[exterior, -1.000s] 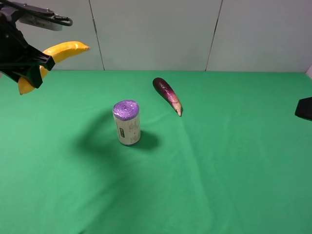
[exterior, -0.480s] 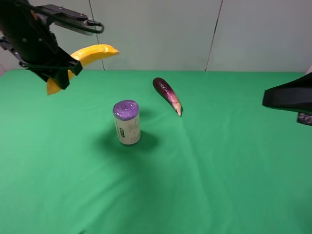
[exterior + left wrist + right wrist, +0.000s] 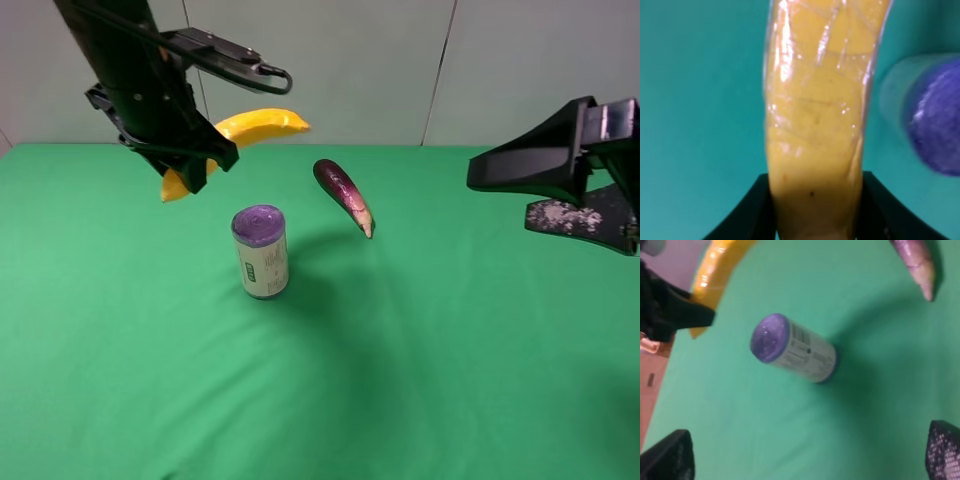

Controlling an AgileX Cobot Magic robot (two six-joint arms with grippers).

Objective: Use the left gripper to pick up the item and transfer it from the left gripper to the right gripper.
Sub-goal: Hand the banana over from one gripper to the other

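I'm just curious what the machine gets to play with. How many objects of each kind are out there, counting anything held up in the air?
banana: 1
eggplant: 1
purple-topped roll: 1
Total: 3

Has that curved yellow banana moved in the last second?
Yes. Held in the black left gripper, the yellow banana has travelled right, from the view's left edge to near the upright purple-topped roll.
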